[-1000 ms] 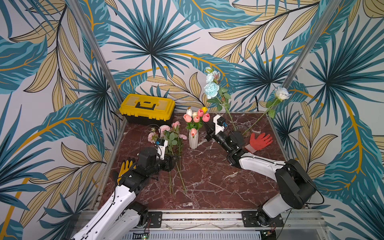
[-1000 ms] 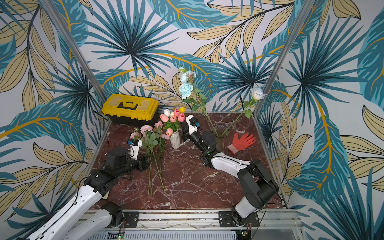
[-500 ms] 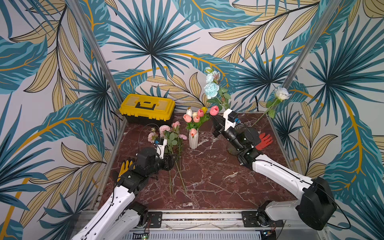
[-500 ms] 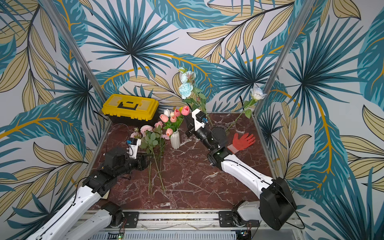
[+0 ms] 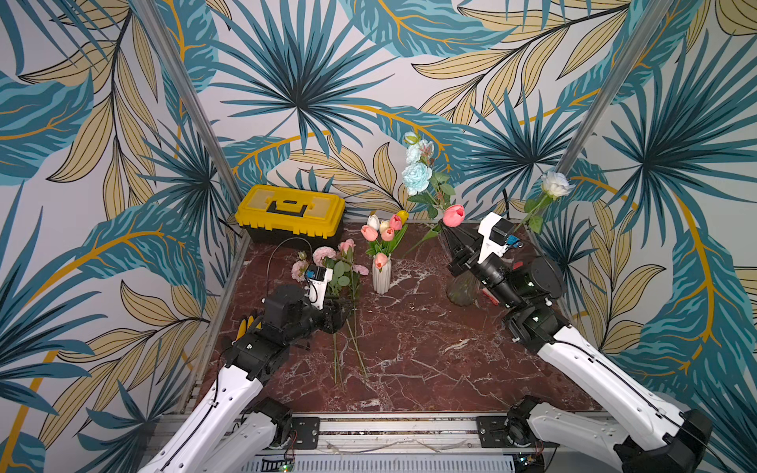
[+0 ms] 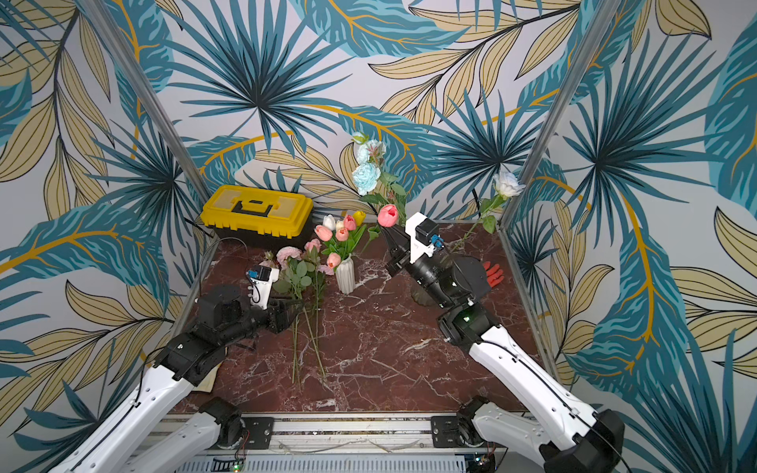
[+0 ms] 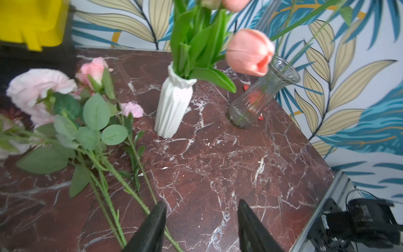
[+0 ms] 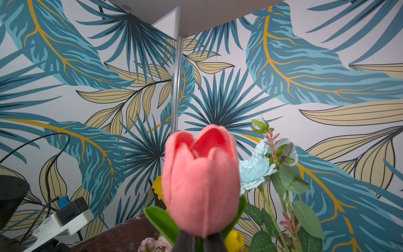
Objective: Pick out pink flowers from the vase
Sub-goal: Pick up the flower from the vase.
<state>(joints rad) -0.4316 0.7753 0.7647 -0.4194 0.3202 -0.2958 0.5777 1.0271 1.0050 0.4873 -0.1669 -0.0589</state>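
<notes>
My right gripper (image 5: 444, 230) (image 6: 388, 231) (image 8: 199, 242) is shut on the stem of a pink tulip (image 5: 454, 215) (image 6: 387, 215) (image 8: 200, 181), held in the air to the right of the white vase (image 5: 381, 279) (image 6: 345, 279) (image 7: 172, 104). More pink tulips (image 5: 369, 232) (image 6: 323, 232) stand in that vase with a white and a yellow one. One pink tulip (image 7: 250, 52) droops beside its rim. Several pink flowers (image 5: 327, 260) (image 6: 293, 258) (image 7: 41, 87) lie on the table at the left. My left gripper (image 5: 344, 316) (image 6: 291, 309) (image 7: 200, 210) is open and empty beside their stems.
A glass vase (image 5: 461, 291) (image 7: 261, 93) under my right arm holds pale blue roses (image 5: 415, 178) and a white rose (image 5: 555, 184). A yellow toolbox (image 5: 291, 211) stands at the back left. A red glove (image 6: 493, 274) lies at the right edge, a yellow glove (image 5: 245, 325) at the left.
My right gripper has lifted the pink tulip up and to the right, away from the white vase's bunch. The left gripper stays by the stems, its jaws a little wider.
</notes>
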